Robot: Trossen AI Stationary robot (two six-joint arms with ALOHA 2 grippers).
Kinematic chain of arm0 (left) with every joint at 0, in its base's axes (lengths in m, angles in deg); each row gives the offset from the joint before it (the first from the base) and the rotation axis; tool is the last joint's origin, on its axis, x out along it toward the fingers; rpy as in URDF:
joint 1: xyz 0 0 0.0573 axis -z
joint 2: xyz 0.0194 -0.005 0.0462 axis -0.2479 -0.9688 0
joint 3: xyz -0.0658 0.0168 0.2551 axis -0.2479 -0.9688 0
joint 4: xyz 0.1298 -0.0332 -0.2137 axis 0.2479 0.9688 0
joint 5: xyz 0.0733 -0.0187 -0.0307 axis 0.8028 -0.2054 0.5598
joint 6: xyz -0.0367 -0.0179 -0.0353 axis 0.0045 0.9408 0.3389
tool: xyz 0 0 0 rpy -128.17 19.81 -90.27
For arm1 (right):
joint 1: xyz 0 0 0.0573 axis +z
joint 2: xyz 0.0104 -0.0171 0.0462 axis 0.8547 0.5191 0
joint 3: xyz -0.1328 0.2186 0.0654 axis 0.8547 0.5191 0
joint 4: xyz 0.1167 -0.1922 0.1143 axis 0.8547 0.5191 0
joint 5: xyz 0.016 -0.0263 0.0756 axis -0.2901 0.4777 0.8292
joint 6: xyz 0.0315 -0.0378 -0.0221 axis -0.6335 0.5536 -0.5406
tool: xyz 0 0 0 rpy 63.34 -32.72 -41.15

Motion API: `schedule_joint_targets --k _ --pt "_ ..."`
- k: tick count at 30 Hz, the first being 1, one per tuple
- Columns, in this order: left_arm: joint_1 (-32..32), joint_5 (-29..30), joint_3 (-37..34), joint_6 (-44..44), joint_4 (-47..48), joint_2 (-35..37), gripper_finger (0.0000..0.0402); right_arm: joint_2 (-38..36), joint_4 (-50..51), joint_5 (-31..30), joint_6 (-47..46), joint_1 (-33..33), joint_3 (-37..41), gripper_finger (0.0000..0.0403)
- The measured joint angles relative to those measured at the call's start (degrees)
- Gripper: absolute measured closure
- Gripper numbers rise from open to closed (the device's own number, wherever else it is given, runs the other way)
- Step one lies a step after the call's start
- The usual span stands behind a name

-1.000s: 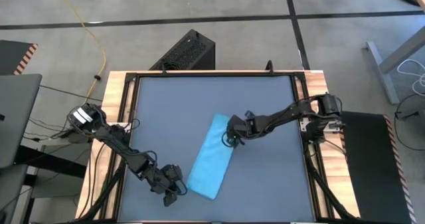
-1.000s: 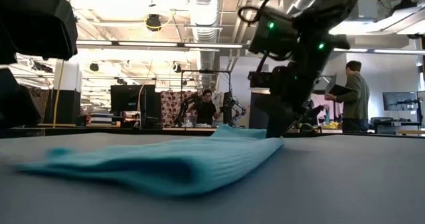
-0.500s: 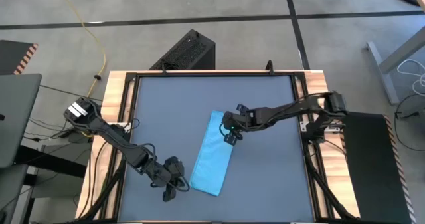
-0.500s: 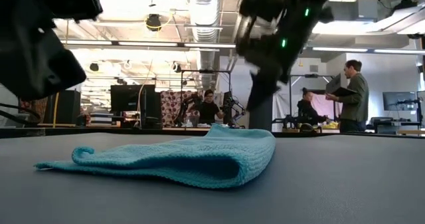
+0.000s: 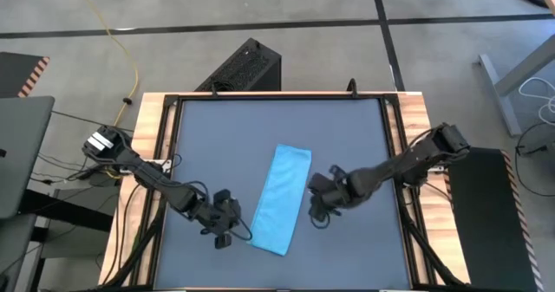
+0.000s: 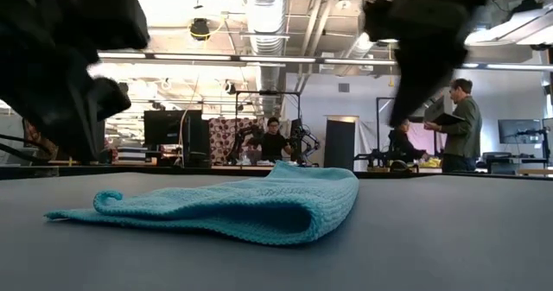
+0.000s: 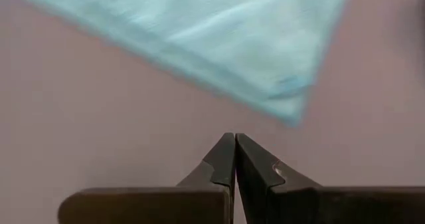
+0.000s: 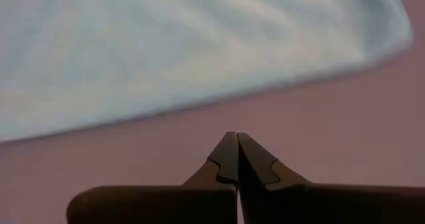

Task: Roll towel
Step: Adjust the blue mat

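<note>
The towel [image 5: 281,198] is a light blue cloth folded into a long narrow strip, lying on the dark tabletop [image 5: 234,136], slanting from far right to near left. The low view shows the towel [image 6: 233,209] with a rounded fold at one end. My left gripper [image 5: 222,236] hovers shut just left of the towel's near end; its wrist view shows the shut fingertips [image 7: 234,139] above bare table short of the towel's corner [image 7: 292,108]. My right gripper [image 5: 316,220] hovers shut just right of the towel's middle; its fingertips [image 8: 236,137] stand off the towel's long edge [image 8: 199,101].
A raised frame [image 5: 395,153] runs round the tabletop. Bare tabletop lies on the far side and to the right of the towel. Beyond the table, people [image 6: 458,123] and equipment show in the room. A black box [image 5: 243,67] stands on the floor behind the far edge.
My right gripper has left the towel's far end, risen and swung toward the near right, off the cloth. My left gripper has lifted a little and shifted toward the far side, rolling as it went. The towel's far end still stands a little raised.
</note>
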Motion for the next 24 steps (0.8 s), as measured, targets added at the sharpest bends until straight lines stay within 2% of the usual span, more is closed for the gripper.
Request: schedule_joint_targets --k 3,7,10,14,18,24 --pt "-0.88 -1.46 0.0 0.09 5.38 0.0 0.0401 -0.44 5.76 -1.49 -9.98 3.2 1.96 0.0386" --pt "-0.99 -2.16 -0.04 0.77 12.52 0.0 0.0401 -0.58 20.52 -1.88 -26.32 4.63 5.05 0.0386" --pt "-1.01 -2.8 -0.04 1.81 16.57 0.0 0.0401 -1.11 24.51 -2.5 -31.76 3.23 7.41 0.0386" --pt "-0.99 -4.67 -0.57 4.22 19.64 0.02 0.0402 -2.27 24.09 -1.79 -29.68 -2.11 10.72 0.0386" --pt "-1.04 -6.53 -2.54 10.42 19.74 0.28 0.0402 -3.48 23.97 -2.3 -26.28 -9.88 13.67 0.0386" --pt "-0.18 -7.41 -2.73 16.17 20.43 0.77 0.0402 -5.44 20.35 -8.75 -20.83 -21.21 15.91 0.0386"
